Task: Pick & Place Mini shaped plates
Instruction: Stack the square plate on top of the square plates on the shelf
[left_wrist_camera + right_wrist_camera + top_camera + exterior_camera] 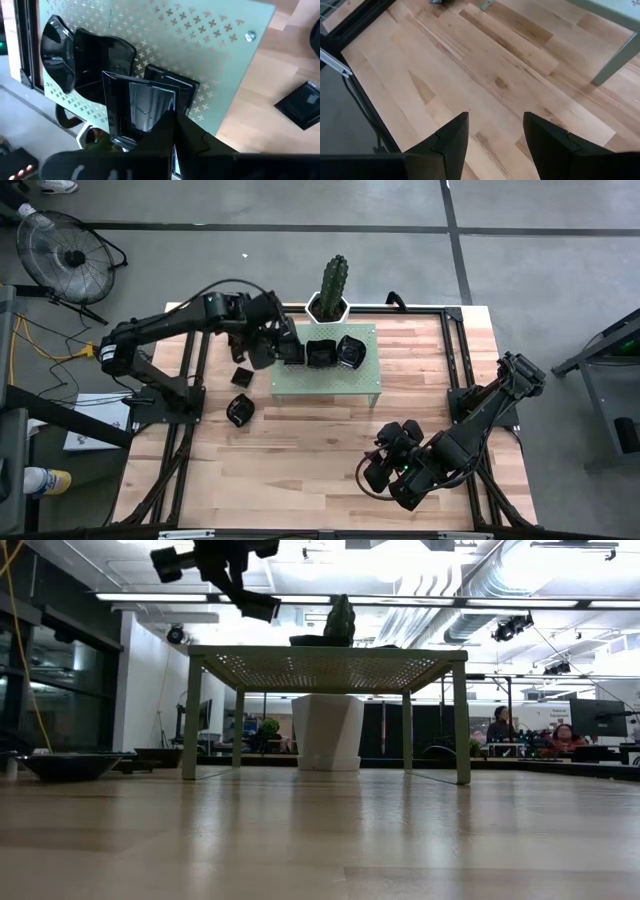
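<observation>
My left gripper [285, 348] is shut on a square black mini plate [140, 107] over the left end of the pale green perforated stand [330, 380]. Three black plates [320, 353] [350, 350] rest on the stand's top; the left wrist view shows two wavy ones [60, 50] and a square one [170, 85] there. Two more plates [242, 373] [240, 410] lie on the wooden table, left of the stand. Over the near right part of the table, my right gripper [380, 465] hangs open and holds nothing. My left gripper pinches the square plate by one rim edge [167, 117] between its two fingers, slanting down from the table's left side. The plate stands steeply tilted, its hollow face toward the wrist camera. It is lifted clear above the stand's top [258, 606].
A cactus in a white pot [333, 285] stands at the stand's far edge. The stand's four legs [190, 720] leave room beneath it. Bare wood [495, 75] lies under my right gripper. A fan [65, 255] stands off the table, far left.
</observation>
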{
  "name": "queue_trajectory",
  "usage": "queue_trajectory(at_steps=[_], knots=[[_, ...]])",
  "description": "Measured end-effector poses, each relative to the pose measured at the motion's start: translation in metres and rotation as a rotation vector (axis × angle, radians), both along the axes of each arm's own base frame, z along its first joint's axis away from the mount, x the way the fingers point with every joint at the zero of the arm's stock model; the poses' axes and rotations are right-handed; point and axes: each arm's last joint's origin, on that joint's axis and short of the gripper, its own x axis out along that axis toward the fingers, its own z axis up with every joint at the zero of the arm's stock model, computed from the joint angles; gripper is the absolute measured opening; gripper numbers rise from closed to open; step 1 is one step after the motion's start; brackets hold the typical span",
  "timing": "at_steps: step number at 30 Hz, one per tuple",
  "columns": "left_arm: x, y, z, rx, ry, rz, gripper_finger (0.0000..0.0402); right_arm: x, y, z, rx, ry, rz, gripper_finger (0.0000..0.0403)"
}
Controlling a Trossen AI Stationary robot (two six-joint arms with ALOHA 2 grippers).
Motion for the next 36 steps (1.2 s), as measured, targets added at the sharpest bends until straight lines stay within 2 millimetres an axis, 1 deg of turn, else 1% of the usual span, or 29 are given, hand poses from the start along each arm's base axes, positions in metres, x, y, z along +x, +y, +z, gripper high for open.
queue_trajectory(at_steps=[3, 8, 12, 17, 24, 30, 36], knots=[[-0.003, 0.011, -0.004, -0.021, 0.007, -0.020, 0.0000, 0.000, 0.000, 0.000, 0.005, -0.002, -0.006, 0.0184], [-0.004, 0.021, -0.021, -0.027, 0.042, -0.041, 0.0000, 0.001, 0.000, 0.000, 0.007, -0.013, -0.016, 0.0184], [0.000, 0.023, -0.030, 0.015, 0.031, -0.052, 0.0000, 0.001, 0.000, 0.000, 0.019, -0.019, -0.032, 0.0184], [0.003, 0.024, -0.034, 0.023, 0.007, -0.071, 0.0000, 0.000, 0.000, 0.000, 0.028, -0.021, -0.042, 0.0184], [0.004, 0.024, -0.044, 0.036, 0.031, -0.109, 0.0000, 0.001, 0.000, 0.000, 0.034, -0.027, -0.042, 0.0184], [0.007, 0.026, -0.044, 0.059, -0.001, -0.121, 0.0000, 0.001, 0.000, 0.000, 0.034, -0.027, -0.042, 0.0184], [0.007, 0.026, -0.045, 0.071, 0.004, -0.137, 0.0000, 0.001, 0.000, 0.000, 0.035, -0.026, -0.042, 0.0184]])
